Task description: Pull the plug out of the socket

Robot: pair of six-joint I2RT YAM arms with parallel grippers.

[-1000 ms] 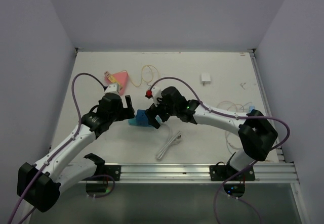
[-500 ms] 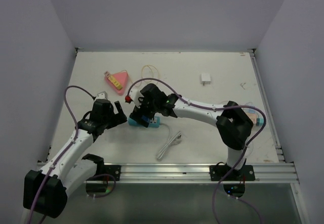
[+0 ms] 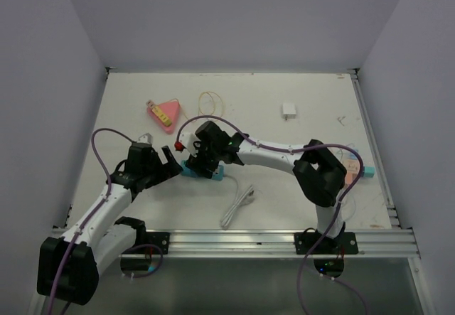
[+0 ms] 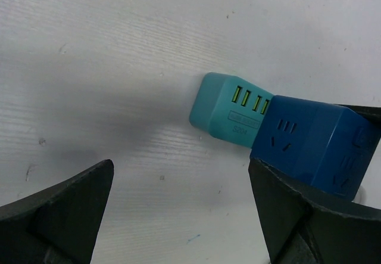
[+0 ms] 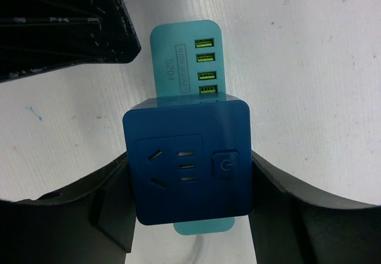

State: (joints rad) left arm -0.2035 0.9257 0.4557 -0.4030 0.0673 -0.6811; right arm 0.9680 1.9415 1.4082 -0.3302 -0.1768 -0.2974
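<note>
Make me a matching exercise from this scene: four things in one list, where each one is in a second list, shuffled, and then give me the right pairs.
Things
1. dark blue cube
2. pink triangle
3. white adapter
4. white cable

Places
A. far side of the table, right of centre
B. held in the right gripper
C. toward the near edge of the table
D. far side of the table, left of centre

Pairs: 1-B, 2-D, 3-A, 4-C
</note>
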